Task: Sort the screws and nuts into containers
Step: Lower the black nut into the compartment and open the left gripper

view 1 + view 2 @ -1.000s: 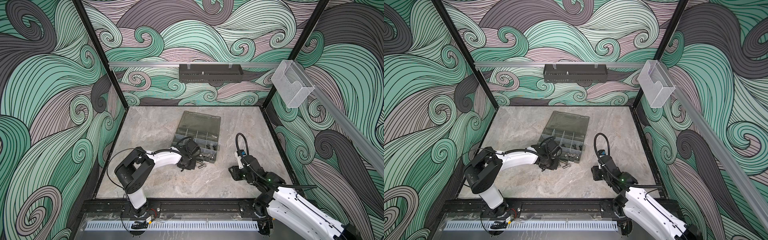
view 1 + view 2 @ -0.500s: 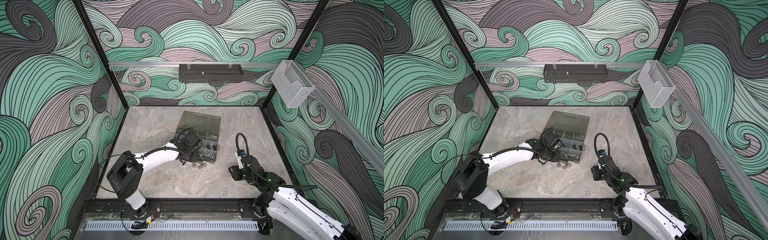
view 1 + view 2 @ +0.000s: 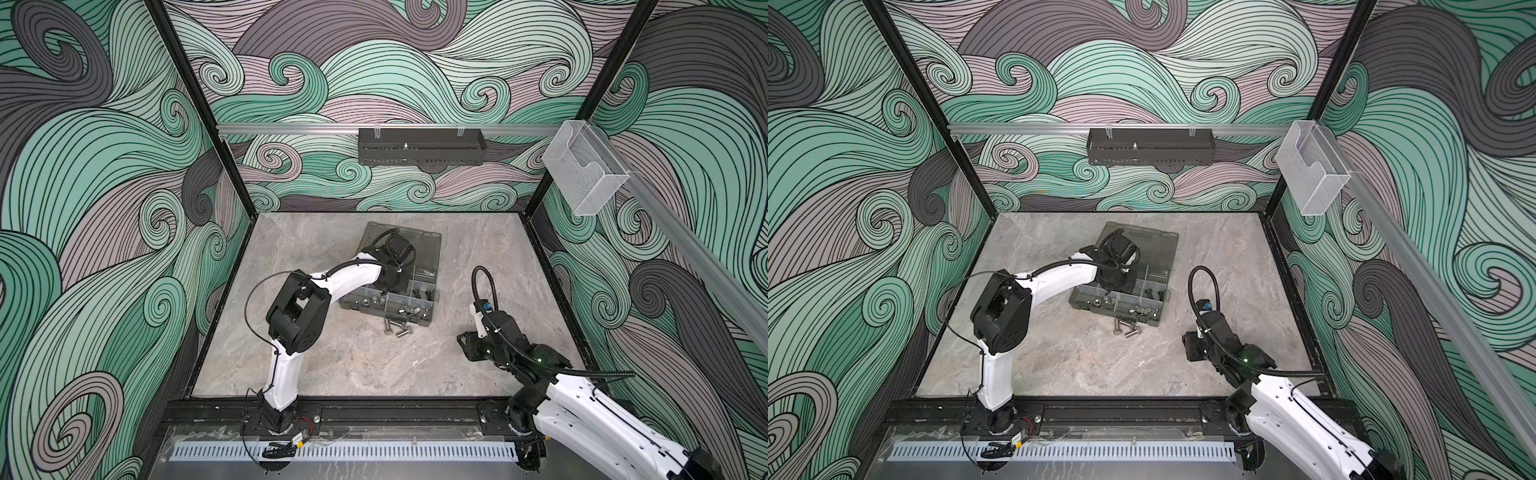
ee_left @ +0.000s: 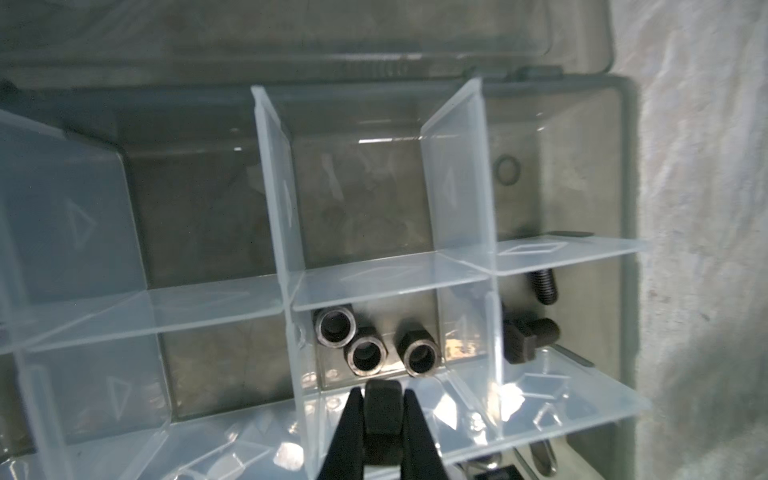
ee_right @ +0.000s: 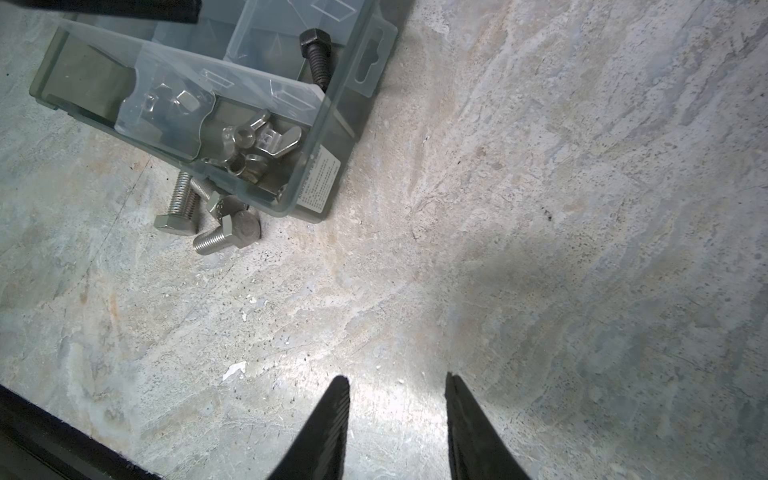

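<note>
As left arm (image 3: 349,280) overhangs case (image 3: 428,246), jaws pinch nut (image 4: 382,409)

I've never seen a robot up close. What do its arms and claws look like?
The left arm and right arm have white shells between chunky black joints, with black ribbed cables alongside. Small green lights glow on the right. The left claw and right claw have slim black fingers tapering to points.

No legible text anywhere, small white sticker (image 5: 322,180) on organiser case (image 5: 332,104) wall, print too fine to read
</note>
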`<move>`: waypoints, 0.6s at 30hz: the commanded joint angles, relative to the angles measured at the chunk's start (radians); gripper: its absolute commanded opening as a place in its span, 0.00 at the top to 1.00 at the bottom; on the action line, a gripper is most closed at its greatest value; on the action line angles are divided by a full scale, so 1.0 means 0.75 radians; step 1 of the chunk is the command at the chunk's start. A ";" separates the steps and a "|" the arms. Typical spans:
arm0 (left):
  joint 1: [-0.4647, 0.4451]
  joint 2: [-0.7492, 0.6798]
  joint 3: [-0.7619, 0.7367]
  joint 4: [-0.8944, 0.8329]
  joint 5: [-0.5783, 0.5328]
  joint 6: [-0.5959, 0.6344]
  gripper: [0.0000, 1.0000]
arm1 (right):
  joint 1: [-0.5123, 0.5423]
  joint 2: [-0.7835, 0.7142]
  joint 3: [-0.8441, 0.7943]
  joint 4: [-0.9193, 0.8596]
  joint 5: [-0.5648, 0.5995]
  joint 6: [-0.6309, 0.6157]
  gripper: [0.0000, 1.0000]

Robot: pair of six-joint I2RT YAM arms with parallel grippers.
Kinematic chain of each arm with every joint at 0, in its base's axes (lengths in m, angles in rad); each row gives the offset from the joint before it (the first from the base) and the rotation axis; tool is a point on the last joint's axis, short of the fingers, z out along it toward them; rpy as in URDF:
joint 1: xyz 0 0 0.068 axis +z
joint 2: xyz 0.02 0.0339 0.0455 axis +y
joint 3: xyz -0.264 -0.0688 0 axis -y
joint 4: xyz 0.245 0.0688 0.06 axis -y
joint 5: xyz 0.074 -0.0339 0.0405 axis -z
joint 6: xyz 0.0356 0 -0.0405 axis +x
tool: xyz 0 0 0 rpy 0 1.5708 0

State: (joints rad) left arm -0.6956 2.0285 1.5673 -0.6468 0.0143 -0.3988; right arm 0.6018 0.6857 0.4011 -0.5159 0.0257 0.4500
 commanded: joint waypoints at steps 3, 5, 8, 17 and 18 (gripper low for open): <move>0.005 0.007 0.070 -0.032 0.040 0.018 0.77 | -0.005 0.008 -0.009 0.002 0.018 0.006 0.60; 0.005 0.010 0.072 -0.033 0.042 0.018 0.73 | -0.005 0.017 -0.007 0.002 0.021 0.005 0.60; 0.007 0.006 0.072 -0.033 0.048 0.013 0.68 | -0.004 0.028 -0.005 0.004 0.021 0.003 0.60; 0.007 -0.069 0.037 -0.015 0.061 -0.006 0.65 | -0.005 0.029 -0.003 0.003 0.019 0.003 0.60; 0.007 -0.086 0.025 -0.012 0.061 -0.010 0.65 | -0.004 0.029 -0.004 0.003 0.018 0.005 0.60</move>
State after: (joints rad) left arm -0.6949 2.0304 1.5867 -0.6510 0.0452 -0.3935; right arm 0.6018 0.7082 0.4011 -0.5156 0.0261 0.4500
